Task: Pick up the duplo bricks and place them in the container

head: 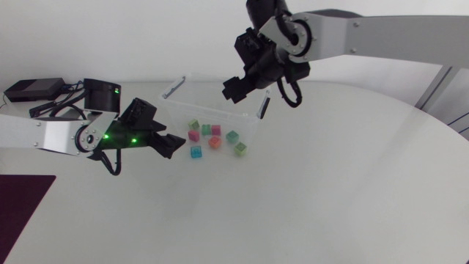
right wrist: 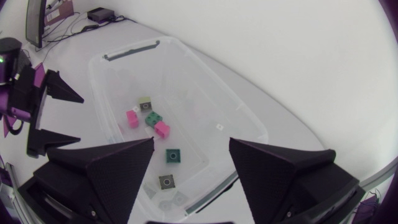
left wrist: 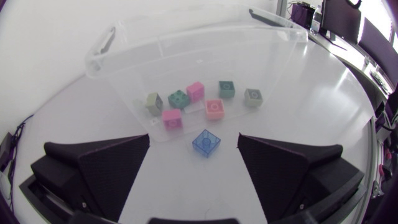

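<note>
Left gripper [head: 176,145] is spread wide and empty. The blue translucent duplo brick [left wrist: 206,142] sits on the table [head: 330,183] toward its rear edge, just ahead of the finger gap and just outside the clear container [left wrist: 273,50] wall. It looks light, rigid and slick, so pinch the flat side faces, not the stud. Right gripper [right wrist: 191,155] is wide and empty over the container.

Eight duplo bricks [left wrist: 214,109], one clear container [left wrist: 186,34], one left pincer [head: 176,146], one right pincer [right wrist: 191,142]

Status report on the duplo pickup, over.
Left gripper open, empty. Right gripper open over container. Blue brick outside it, ahead of left gripper. Nothing in the way.
</note>
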You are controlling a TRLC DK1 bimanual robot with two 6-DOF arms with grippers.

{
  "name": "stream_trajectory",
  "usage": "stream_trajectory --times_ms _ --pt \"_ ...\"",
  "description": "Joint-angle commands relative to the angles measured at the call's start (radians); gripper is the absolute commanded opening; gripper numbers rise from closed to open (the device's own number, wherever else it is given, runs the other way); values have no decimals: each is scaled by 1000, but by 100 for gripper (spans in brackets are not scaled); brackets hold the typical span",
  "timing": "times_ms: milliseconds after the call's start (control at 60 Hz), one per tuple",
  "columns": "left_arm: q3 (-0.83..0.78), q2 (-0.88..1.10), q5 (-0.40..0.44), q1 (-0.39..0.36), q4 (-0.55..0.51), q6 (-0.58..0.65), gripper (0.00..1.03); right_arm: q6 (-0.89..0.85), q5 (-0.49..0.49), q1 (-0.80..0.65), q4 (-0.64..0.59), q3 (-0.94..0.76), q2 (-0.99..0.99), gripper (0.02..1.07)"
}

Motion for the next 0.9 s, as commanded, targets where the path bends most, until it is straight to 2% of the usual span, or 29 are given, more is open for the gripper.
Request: stream_trajectory --times_ms 0,467,650,883 --pt "30 55 -4 -13 18 -45 99 4 10 -24 18 -72 -115 95" --pt "181 282 -58 -57 12 -111 99 -6 11 -145 226 -597 -489 95" --pt "211 328 -113 -110 9 -114 99 -32 -28 -250 239 -746 -607 95" --pt "242 393 -164 -125 6 -129 98 -65 -45 -313 258 -896 -745 95"
